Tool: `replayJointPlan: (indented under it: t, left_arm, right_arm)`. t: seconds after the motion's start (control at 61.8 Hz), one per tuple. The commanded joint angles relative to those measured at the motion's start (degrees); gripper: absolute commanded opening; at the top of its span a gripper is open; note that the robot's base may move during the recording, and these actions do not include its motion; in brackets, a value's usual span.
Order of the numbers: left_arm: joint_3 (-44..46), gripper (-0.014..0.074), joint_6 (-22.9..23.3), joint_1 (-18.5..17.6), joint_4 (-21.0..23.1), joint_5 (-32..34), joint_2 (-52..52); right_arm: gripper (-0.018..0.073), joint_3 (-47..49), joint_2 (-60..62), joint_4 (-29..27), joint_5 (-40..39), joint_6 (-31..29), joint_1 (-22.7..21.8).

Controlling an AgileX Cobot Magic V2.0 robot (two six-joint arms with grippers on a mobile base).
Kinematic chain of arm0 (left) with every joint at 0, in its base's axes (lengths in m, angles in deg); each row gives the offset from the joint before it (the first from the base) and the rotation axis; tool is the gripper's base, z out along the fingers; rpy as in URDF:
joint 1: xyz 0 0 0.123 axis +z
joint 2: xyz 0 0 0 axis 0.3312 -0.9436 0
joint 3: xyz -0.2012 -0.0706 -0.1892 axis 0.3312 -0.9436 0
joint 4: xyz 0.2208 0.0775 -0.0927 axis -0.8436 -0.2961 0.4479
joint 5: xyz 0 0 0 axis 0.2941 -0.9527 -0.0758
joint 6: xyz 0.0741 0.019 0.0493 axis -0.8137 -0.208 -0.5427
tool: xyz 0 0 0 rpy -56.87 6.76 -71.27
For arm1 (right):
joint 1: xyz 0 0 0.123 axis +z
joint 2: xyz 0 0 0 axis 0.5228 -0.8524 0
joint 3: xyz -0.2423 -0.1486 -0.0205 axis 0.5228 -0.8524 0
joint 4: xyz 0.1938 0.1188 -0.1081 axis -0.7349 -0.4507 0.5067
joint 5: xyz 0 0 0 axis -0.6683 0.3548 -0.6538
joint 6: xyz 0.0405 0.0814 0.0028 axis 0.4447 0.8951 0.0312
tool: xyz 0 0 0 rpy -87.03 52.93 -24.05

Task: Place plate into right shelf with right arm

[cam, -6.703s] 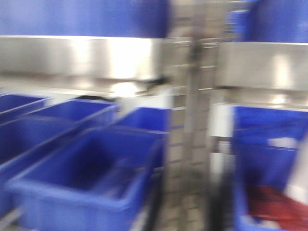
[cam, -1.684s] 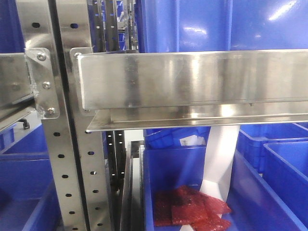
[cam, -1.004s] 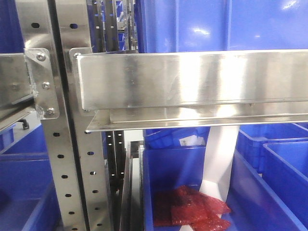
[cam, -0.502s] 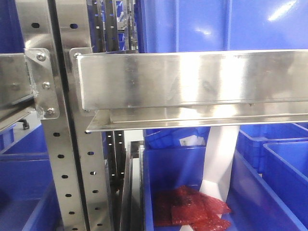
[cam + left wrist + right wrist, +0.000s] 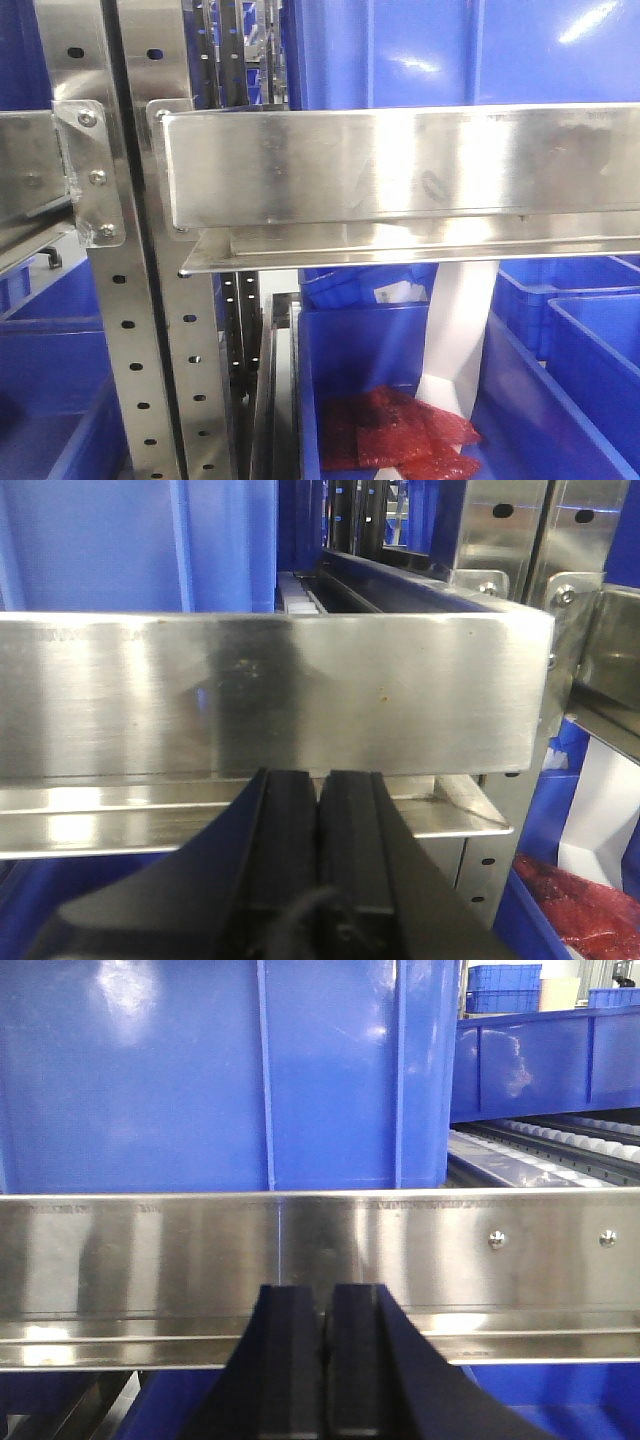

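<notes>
Setting: steel right shelf, shiny beam, perforated uprights, blue bins | left hand pressed closed, empty | right hand pressed closed, empty | plate: unseen in any view

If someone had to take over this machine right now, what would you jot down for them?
Left gripper: fingers pressed together, empty, facing a steel shelf beam.
Right gripper: also shut and empty, pointed at the right shelf's beam below a big blue bin.
Plate: in none of the views, so neither held nor visibly shelved.
Front view: a lower blue bin holds red packets.
Left to do: find the plate, pick it with the right arm, place it on the right shelf.
</notes>
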Motion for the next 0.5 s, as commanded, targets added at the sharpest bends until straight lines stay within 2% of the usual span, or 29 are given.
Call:
replayJointPlan:
  t: [0.0, 0.486]
  left_arm:
    - [-0.5, -0.0047, 0.2, -0.4, 0.3, 4.9, 0.4]
    - [-0.5, -0.0047, 0.2, -0.4, 0.3, 4.9, 0.4]
  right_arm:
    - [0.0056, 0.3, 0.7, -0.2, -4.3, -0.5, 0.1]
    - [0.0056, 0.3, 0.7, -0.1, -4.1, -0.5, 0.1]
